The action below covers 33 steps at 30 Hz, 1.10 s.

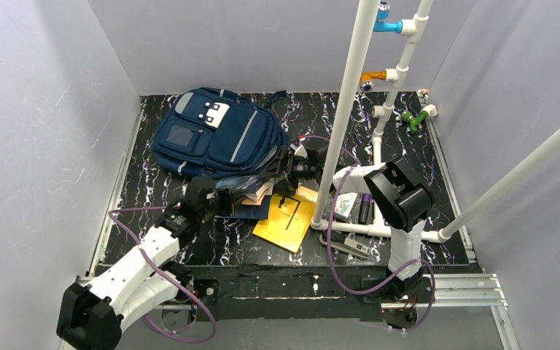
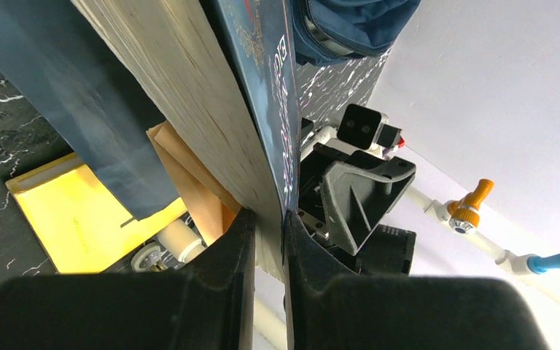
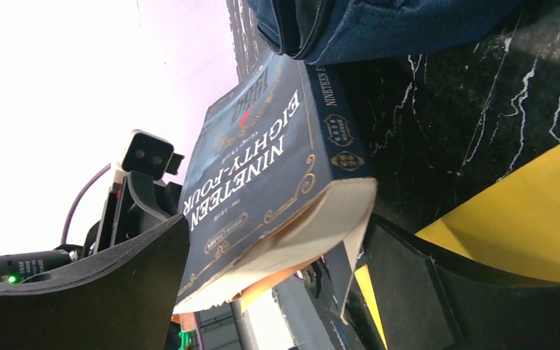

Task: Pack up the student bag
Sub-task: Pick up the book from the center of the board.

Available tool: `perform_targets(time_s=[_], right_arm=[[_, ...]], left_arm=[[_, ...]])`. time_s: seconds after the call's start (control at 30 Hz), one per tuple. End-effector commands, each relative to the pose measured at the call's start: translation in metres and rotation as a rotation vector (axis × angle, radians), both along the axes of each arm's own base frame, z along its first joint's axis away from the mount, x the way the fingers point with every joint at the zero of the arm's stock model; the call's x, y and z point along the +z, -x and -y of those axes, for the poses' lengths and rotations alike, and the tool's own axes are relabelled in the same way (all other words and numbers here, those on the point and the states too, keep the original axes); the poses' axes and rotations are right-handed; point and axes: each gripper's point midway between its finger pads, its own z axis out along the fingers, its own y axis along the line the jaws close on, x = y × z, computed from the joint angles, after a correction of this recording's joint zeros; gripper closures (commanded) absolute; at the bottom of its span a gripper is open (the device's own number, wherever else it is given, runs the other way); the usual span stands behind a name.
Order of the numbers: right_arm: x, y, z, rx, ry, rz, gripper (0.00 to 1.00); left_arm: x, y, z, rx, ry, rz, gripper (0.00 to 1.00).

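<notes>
The student bag (image 1: 211, 135), a navy backpack with grey stripes and a white patch, lies at the back left; its edge shows in the left wrist view (image 2: 350, 25) and the right wrist view (image 3: 379, 25). A dark blue paperback, "Nineteen Eighty-Four" (image 3: 262, 175), is held just in front of the bag (image 1: 251, 186). My left gripper (image 2: 266, 219) is shut on the book's lower edge (image 2: 211, 95), also seen from above (image 1: 222, 200). My right gripper (image 3: 277, 292) is open, its jaws wide on either side of the book's other end (image 1: 292, 171).
A yellow notebook (image 1: 288, 222), a brown notebook (image 2: 189, 182) and a dark blue folder (image 1: 251, 208) lie under the book. A white pipe frame (image 1: 350, 95) stands right of centre, with markers (image 1: 364, 208) and a grey tool (image 1: 350, 246) at its base. Grey walls enclose the table.
</notes>
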Motion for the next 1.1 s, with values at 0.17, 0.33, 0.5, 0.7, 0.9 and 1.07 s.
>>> perform_targets(time_s=[0.17, 0.33, 0.5, 0.7, 0.9, 1.07], right_arm=[[0.012, 0.002, -0.013, -0.002, -0.082, -0.001, 0.17], [0.009, 0.005, -0.015, -0.02, -0.104, -0.028, 0.26], [0.007, 0.008, -0.016, -0.037, -0.131, -0.047, 0.44], [0.009, 0.013, -0.012, -0.037, -0.153, -0.045, 0.8], [0.007, 0.019, 0.006, -0.028, -0.137, -0.029, 0.96], [0.004, 0.016, 0.039, -0.015, 0.0, 0.046, 0.99]], left_arm=[[0.038, -0.007, 0.044, -0.149, 0.113, 0.103, 1.0], [0.02, 0.005, 0.048, -0.2, 0.089, 0.072, 1.0], [0.002, 0.018, 0.048, -0.243, 0.07, 0.044, 0.88], [-0.011, 0.045, 0.023, -0.294, -0.108, -0.026, 0.41], [0.013, 0.048, -0.009, -0.316, -0.33, 0.07, 0.24], [0.04, 0.04, -0.023, -0.411, -0.538, 0.166, 0.26]])
